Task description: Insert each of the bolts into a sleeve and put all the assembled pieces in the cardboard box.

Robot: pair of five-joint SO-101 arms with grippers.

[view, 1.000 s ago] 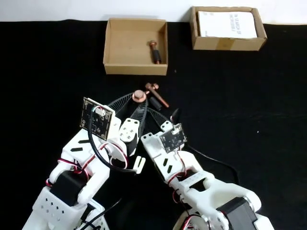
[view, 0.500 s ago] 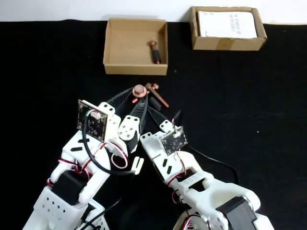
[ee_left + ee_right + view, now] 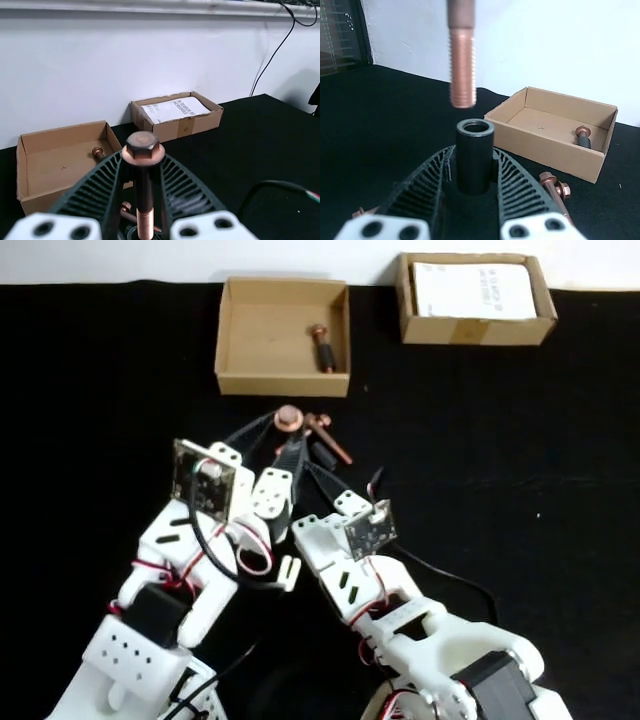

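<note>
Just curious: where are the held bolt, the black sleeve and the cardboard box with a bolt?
held bolt [image 3: 143,149], left wrist view, hex head
black sleeve [image 3: 475,160], right wrist view, outer wall
cardboard box [image 3: 264,340], high view, bare floor

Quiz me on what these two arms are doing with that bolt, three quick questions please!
1. True or false: the bolt in the left gripper is already inside the sleeve.
2. How many assembled pieces lie in the cardboard box? A none, B one, C three.
3. Which gripper holds the sleeve upright?
Key: 1 false, the bolt's threaded tip hangs just above the sleeve's opening. 2 B. 3 the right gripper.
</note>
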